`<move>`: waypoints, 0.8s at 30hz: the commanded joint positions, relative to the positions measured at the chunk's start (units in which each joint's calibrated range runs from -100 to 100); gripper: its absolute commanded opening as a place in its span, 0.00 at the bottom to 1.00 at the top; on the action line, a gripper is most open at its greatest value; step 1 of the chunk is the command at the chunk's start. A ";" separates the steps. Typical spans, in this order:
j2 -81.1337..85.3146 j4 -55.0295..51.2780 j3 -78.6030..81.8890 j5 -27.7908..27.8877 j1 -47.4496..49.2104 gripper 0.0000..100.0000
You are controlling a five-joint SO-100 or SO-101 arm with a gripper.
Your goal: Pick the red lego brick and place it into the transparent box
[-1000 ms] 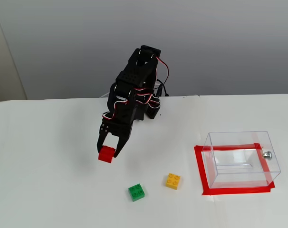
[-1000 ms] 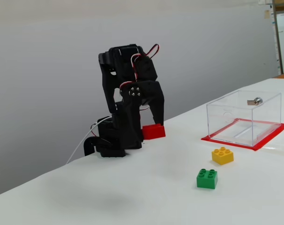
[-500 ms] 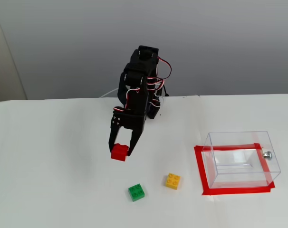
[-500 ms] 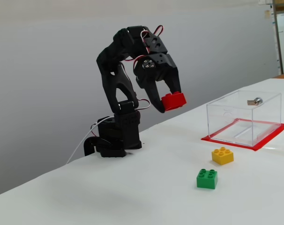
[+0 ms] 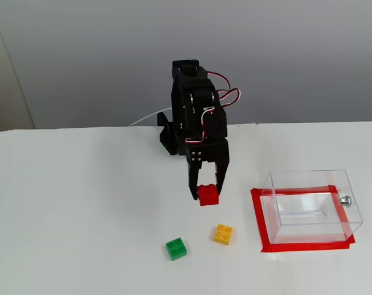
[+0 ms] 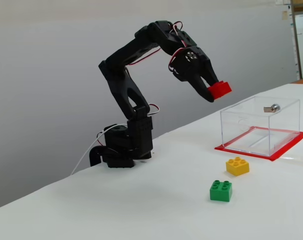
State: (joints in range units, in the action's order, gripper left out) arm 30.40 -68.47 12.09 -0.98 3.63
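Gripper point(image 5: 207, 195) is clamped on the red brick point(image 6: 219, 89), which we hold clear above the table; the box point(image 5: 309, 206) lies to our right in this fixed view, lower down.

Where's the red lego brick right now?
The red lego brick is off the table, clamped in the gripper, in both fixed views left of the transparent box.

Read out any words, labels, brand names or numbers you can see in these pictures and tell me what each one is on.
None: no readable text on the red lego brick, the transparent box, the yellow brick, the green brick or the arm.
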 commanded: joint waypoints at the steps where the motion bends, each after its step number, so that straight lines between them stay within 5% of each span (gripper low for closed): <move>1: 1.04 0.49 -3.05 0.09 5.42 0.07; 24: -7.19 9.63 -7.12 0.14 36.70 0.07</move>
State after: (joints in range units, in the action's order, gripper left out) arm 25.16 -59.98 9.44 -0.88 38.57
